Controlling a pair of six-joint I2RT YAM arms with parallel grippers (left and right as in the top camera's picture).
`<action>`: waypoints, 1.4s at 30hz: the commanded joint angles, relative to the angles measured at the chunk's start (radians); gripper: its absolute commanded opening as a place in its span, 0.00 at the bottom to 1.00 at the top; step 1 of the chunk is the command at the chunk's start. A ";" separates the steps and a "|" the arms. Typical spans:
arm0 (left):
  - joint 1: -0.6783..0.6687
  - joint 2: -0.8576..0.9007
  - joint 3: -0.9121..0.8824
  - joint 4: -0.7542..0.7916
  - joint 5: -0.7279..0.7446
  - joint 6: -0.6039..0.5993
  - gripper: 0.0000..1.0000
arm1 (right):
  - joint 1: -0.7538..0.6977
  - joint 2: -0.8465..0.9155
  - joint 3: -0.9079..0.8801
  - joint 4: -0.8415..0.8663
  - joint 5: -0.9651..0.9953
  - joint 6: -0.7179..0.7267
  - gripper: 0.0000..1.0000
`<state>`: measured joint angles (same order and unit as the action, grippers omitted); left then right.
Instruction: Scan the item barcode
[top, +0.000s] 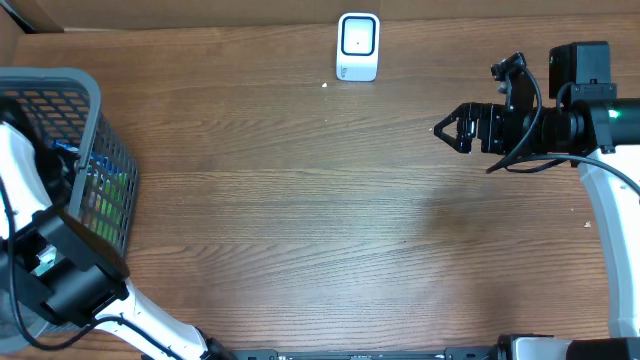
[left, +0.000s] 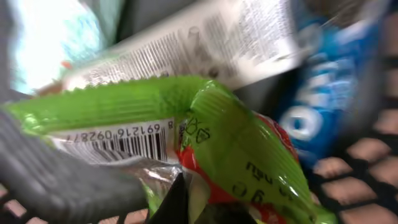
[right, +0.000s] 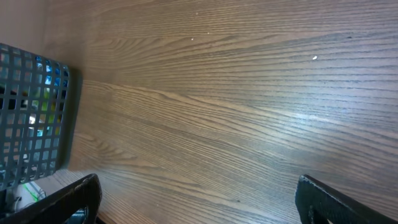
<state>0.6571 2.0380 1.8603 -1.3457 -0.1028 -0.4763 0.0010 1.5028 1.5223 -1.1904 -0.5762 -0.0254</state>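
The left wrist view is filled by a green snack packet (left: 236, 137) with a red patch and a barcode (left: 118, 144) on its silvery flap. My left gripper (left: 186, 202) is down inside the basket and shut on this packet's lower edge; one dark fingertip (left: 173, 199) shows against the foil. The white barcode scanner (top: 358, 46) stands at the far edge of the table. My right gripper (top: 446, 128) hangs open over the right side of the table with nothing between its fingers (right: 68, 200).
A grey mesh basket (top: 92, 100) stands at the table's left edge, with the left arm reaching into it. Inside lie a blue packet (left: 314, 93) and a white printed wrapper (left: 205, 43). The basket (right: 31, 112) also shows from the right wrist.
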 joint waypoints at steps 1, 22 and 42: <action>0.003 -0.036 0.230 -0.074 0.027 0.054 0.04 | 0.005 -0.004 0.019 0.005 -0.002 0.003 1.00; -0.119 -0.379 0.533 -0.181 0.105 0.163 0.04 | 0.005 -0.004 0.019 0.008 -0.002 0.003 1.00; -0.408 -0.413 0.529 -0.254 -0.193 -0.020 0.89 | 0.005 -0.004 0.019 0.008 -0.002 0.003 1.00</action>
<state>0.1867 1.6314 2.3844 -1.5898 -0.2272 -0.4450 0.0010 1.5028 1.5223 -1.1889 -0.5762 -0.0250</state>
